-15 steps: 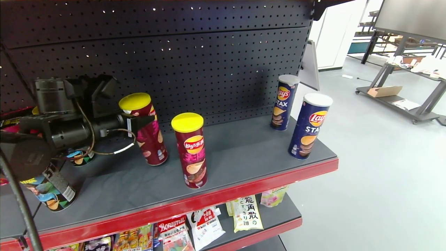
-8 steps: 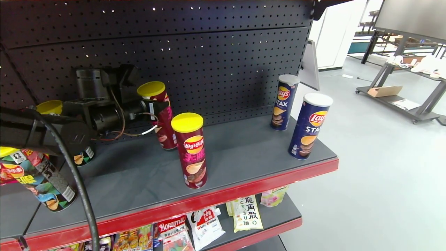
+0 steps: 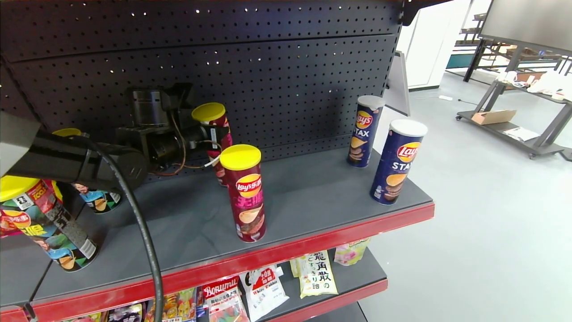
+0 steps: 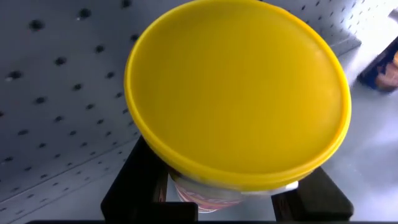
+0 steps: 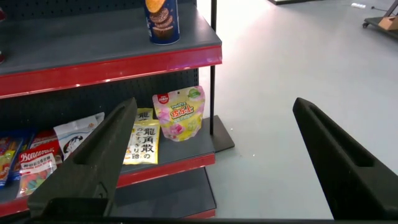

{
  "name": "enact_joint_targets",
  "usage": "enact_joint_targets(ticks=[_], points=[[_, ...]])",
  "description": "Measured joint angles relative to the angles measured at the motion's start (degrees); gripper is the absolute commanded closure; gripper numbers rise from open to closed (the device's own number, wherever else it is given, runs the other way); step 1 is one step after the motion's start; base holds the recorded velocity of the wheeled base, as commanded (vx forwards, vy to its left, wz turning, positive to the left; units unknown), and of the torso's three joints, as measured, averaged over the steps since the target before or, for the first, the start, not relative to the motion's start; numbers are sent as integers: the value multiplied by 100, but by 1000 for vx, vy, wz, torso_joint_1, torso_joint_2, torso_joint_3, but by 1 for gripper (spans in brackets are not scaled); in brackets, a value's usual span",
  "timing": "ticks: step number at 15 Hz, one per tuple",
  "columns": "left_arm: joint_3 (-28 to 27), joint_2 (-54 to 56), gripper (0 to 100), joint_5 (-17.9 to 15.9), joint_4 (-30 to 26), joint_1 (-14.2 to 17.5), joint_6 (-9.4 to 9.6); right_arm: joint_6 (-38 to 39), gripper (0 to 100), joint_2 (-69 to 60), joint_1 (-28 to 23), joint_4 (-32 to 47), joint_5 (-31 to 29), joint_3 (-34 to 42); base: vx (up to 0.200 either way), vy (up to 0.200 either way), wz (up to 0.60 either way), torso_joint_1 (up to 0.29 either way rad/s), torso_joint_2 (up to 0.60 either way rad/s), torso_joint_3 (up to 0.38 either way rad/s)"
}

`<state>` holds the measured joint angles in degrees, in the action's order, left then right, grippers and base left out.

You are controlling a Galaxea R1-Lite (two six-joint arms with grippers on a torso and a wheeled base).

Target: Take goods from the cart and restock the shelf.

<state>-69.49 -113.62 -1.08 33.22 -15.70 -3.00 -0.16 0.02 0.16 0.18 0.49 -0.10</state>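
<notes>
We noted a grey shelf (image 3: 313, 197) with a red lip, black pegboard (image 3: 277, 80) behind it, and pale floor (image 3: 491, 223) at frame right. Left of centre, the left gripper (image 3: 219, 136) was clamped on a yellow-lidded maroon can (image 3: 208, 112), upright near the pegboard. The right gripper (image 5: 214, 106) gaped wide, empty.

Head cam looks forward and down at the shelf (image 3: 313, 197). Left wrist cam sits close above the red can (image 4: 236, 93). Right wrist cam is low and farther back, sharing the blue can (image 5: 163, 22) with head.

Seemingly a shop, pegboard shelf (image 3: 313, 197), snack packets (image 3: 315, 273)
</notes>
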Motion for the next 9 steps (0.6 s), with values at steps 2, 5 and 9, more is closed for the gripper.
enact_joint_targets(ticks=[2, 5, 9], points=[[-121, -129, 100, 40, -13, -50, -12, 0, 0, 0, 0, 0, 2, 0, 0, 0, 0, 0, 0, 0], [-162, -260, 100, 43, -33, -119, -12, 0, 0, 0, -2, 0, 2, 0, 0, 0, 0, 0, 0, 0], [-228, -400, 100, 44, -54, -122, -15, 0, 0, 0, 0, 0, 2, 0, 0, 0, 0, 0, 0, 0]])
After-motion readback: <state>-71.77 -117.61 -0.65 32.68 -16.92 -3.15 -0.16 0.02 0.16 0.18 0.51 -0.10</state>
